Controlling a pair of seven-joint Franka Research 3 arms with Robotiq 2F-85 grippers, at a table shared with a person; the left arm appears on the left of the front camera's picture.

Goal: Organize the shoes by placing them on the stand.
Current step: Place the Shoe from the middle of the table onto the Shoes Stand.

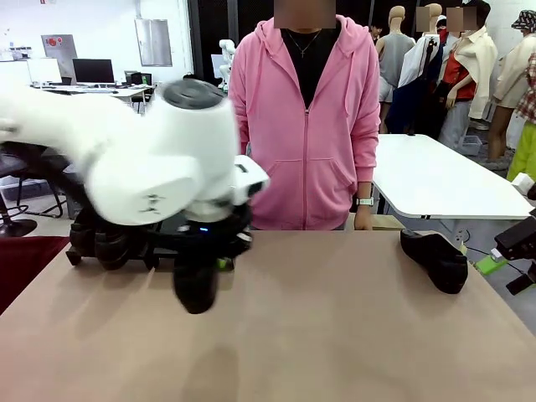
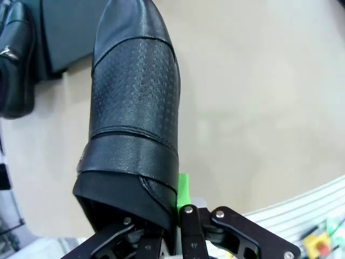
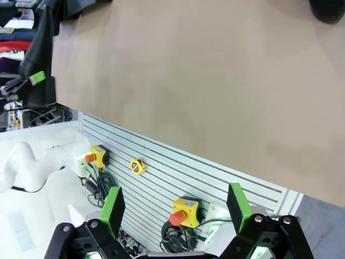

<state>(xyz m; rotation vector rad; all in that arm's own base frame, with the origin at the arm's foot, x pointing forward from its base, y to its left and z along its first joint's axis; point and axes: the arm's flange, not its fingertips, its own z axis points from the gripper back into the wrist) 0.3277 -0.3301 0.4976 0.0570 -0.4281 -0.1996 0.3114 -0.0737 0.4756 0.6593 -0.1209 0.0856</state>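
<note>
My left gripper (image 1: pixel 201 260) is shut on a black glossy loafer (image 1: pixel 197 286), which hangs toe-down just above the table in front of the stand (image 1: pixel 167 243). In the left wrist view the held loafer (image 2: pixel 135 108) rises from between the jaws, with one green pad (image 2: pixel 183 186) against its heel. Other black shoes (image 1: pixel 100 244) sit on the stand's left part, one of which (image 2: pixel 13 59) lies beside the stand's dark flat top (image 2: pixel 64 32). A further loafer (image 1: pixel 434 260) lies at the table's far right. My right gripper (image 3: pixel 175 208) is open and holds nothing, off the table's right edge (image 1: pixel 502 254).
A person in a pink hoodie (image 1: pixel 306 126) stands at the far side, one hand (image 1: pixel 362 219) at the table edge. Below the tan table (image 3: pixel 188 81) runs a slatted panel with yellow stop buttons (image 3: pixel 183 210) and cables. A white table (image 1: pixel 435 180) stands behind on the right.
</note>
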